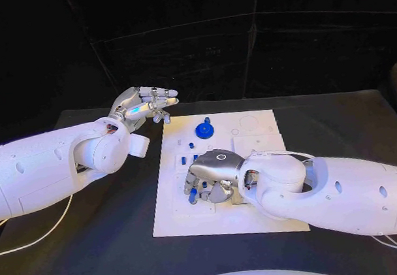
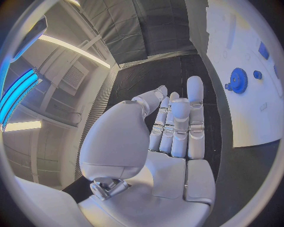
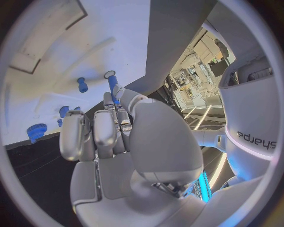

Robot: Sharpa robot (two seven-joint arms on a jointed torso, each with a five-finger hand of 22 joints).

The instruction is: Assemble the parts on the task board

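The white task board (image 1: 263, 216) lies in the middle of the black table. A blue gear (image 1: 204, 131) sits near its far edge, and small blue parts (image 1: 183, 159) stand along its left side. My right hand (image 1: 216, 174) reaches down over the board's left middle. Its thumb and a finger pinch a long blue peg (image 3: 111, 83), which stands over the board (image 3: 71, 47); the peg's lower end (image 1: 193, 194) pokes out under the hand. My left hand (image 1: 143, 105) hovers off the board's far left corner with straight fingers (image 2: 177, 123), holding nothing.
A short blue peg (image 3: 82, 84), more small blue parts (image 3: 64, 111) and the gear (image 3: 37, 131) lie beyond the right hand's fingertips. The left wrist view has the gear (image 2: 238, 79) and a small blue peg (image 2: 257, 74) on the board (image 2: 248, 118). White cables trail off the table's near corners.
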